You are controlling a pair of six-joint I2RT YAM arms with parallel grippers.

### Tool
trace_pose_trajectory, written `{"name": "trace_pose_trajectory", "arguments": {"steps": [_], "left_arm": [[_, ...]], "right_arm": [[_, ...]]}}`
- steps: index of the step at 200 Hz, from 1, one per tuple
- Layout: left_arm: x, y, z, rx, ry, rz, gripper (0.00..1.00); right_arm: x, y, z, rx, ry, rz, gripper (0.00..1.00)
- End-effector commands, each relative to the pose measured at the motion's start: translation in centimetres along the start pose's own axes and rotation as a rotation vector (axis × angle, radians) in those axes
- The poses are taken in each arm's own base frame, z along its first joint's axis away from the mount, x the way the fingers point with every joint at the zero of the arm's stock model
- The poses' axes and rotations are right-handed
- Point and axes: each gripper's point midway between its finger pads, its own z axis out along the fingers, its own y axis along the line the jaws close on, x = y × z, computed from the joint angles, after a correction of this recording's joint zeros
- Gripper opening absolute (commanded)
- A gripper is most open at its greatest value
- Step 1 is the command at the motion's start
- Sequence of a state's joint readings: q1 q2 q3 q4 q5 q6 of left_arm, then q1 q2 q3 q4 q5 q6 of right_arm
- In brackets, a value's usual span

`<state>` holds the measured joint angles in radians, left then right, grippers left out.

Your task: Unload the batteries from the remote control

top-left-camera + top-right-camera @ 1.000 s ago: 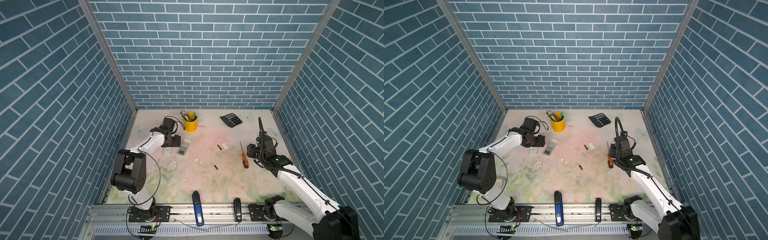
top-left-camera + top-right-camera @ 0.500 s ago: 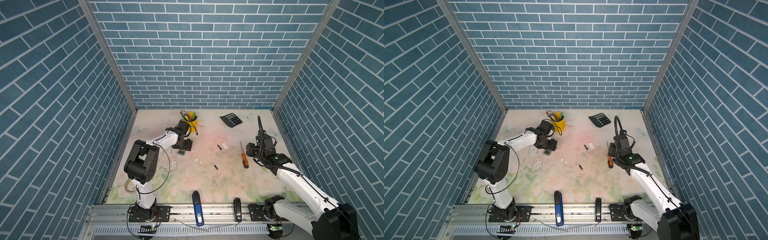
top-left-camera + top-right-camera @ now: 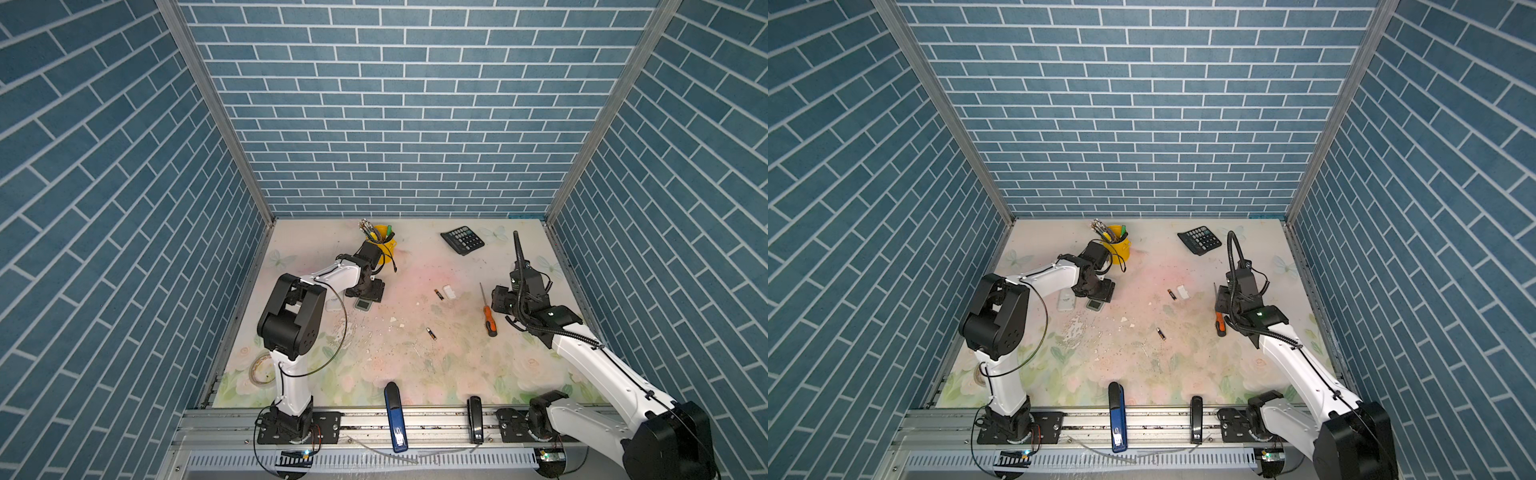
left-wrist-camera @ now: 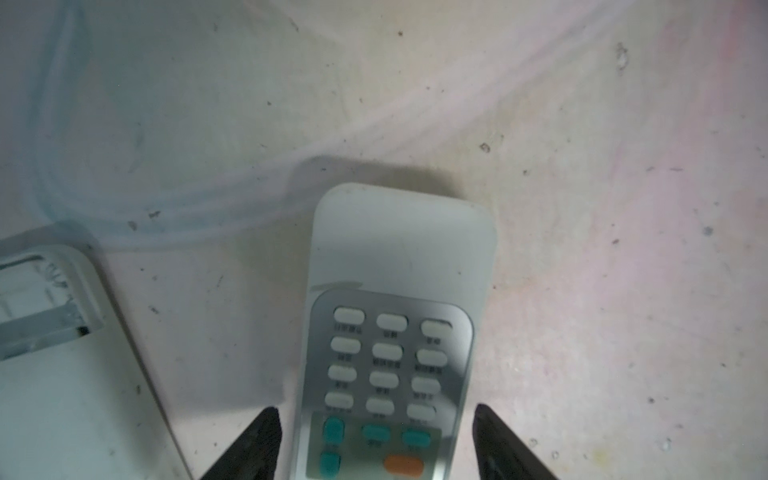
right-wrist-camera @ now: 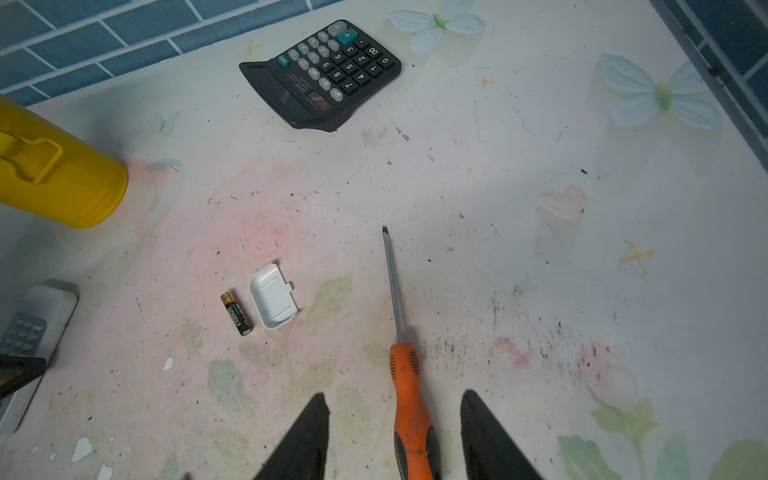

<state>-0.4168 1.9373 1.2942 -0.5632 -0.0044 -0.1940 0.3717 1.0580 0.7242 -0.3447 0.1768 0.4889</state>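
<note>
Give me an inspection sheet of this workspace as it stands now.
Surface: floral mat, scuffed, white flakes scattered.
Job's things: keypad remote flat on the mat; second remote beside it, compartment open; two batteries loose; cover beside one.
Clutter: screwdriver, calculator, yellow cup, tape roll, two staplers.
Grippers: left gripper open, astride the keypad remote; right gripper open over the screwdriver handle.
Cables: black loop on the left arm; hose on the right arm.
Surroundings: blue brick walls on three sides.

battery 1 (image 5: 236, 313): dark, gold end, flat; battery 2 (image 3: 431, 333): flat, nearer front; remote (image 4: 395, 332): keypad up
</note>
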Motion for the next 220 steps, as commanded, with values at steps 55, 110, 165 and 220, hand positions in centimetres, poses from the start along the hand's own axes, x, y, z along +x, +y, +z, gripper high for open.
{"name": "trace_pose_trajectory", "arguments": {"steps": [55,110,165,220], "left_arm": [[-1.6,0.0,1.0,-0.033,0.005,0.023,0.7],[-1.4,0.0,1.6,-0.037,0.03,0.023,0.58],[-0.5,0.1,2.1,-0.038,0.058,0.019,0.44],[-0.8,-0.2,1.5,-0.021,0.04,0.013,0.38]], "right_arm": [[-1.3,0.3,-0.7,-0.008,-0.031,-0.013,0.52],[-1.2,0.0,-0.7,0.003,-0.035,-0.014,0.52],[-1.3,0.1,-0.7,0.0,-0.036,-0.019,0.52],[-1.3,0.3,-0.6,-0.012,-0.034,-0.022,0.52]]}}
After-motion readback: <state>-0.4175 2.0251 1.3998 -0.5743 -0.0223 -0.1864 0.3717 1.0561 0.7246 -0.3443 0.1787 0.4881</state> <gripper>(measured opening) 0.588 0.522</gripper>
